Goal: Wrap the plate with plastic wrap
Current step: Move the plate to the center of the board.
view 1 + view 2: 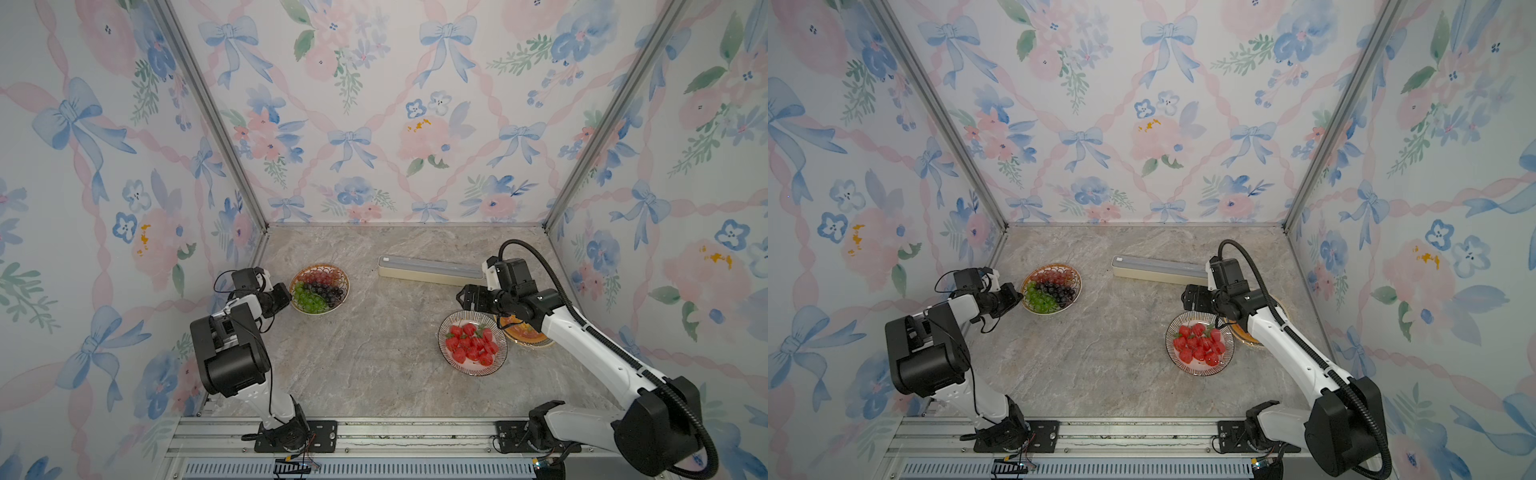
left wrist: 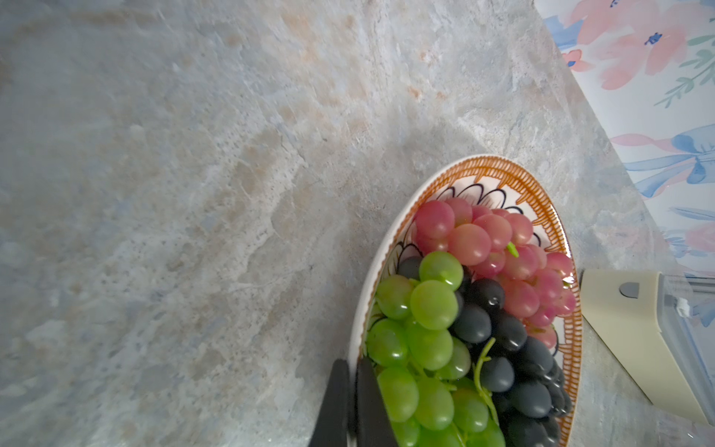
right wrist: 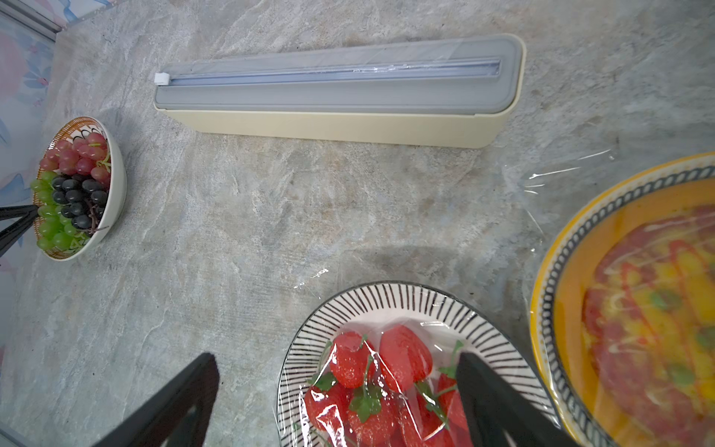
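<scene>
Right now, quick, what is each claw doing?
Left claw: shut, pinching the grape plate rim.
Right claw: open, holding nothing.

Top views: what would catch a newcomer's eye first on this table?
The red strawberries on the striped plate, near right, glossy under film, by the right arm's open jaws. Then the bowl of grapes at far left, its rim pinched in the left arm's jaws, and the long cream wrap box behind.

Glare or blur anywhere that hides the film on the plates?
Right wrist view: plastic wrap glints on the strawberry plate; yellow plate soft at the frame edge. Left wrist view: grapes sharp, table smeared. Both top views: even light, wrap barely shows.
</scene>
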You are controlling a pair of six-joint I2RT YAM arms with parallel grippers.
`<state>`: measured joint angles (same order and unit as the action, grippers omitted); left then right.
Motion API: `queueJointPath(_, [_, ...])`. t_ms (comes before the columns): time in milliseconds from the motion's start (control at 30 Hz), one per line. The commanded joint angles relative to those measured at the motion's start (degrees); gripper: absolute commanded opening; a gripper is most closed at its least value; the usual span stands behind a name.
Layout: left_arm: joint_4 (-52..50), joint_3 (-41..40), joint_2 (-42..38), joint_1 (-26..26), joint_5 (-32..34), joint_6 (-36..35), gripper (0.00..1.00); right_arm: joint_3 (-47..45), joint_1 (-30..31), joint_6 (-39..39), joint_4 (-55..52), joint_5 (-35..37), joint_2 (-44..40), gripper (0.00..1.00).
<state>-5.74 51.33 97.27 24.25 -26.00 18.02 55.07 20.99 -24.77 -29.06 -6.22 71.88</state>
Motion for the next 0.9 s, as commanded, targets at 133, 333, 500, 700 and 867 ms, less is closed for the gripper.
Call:
queueJointPath(133, [-2.1,-7.0,-5.6,-4.3,-1.3,0.9,0.00,0.1,-3.2,1.7,-1.1,-1.3,-1.4,0.97])
queueJointPath(333, [-2.2,-11.8,-9.6,-10.9,-1.8,2.5,0.00,-0.3,-8.3,2.6,-1.3,-3.7,-2.2,0.98])
queueJointPath(500, [-2.1,-12.9,-9.3,-22.6,1.9,6.3,0.00,-0.6,-11.1,2.6,-0.2,-5.8,-1.3,0.97])
queueJointPath(700, [1.0,-7.5,-7.0,-34.1,6.4,13.3,0.00,-0.5,-11.3,2.1,0.9,-5.9,-0.4,0.97])
queueJointPath(867, [3.2,-4.2,-4.2,-38.8,8.7,15.9,0.00,-0.6,-11.3,2.4,2.0,-6.1,1.2,0.97])
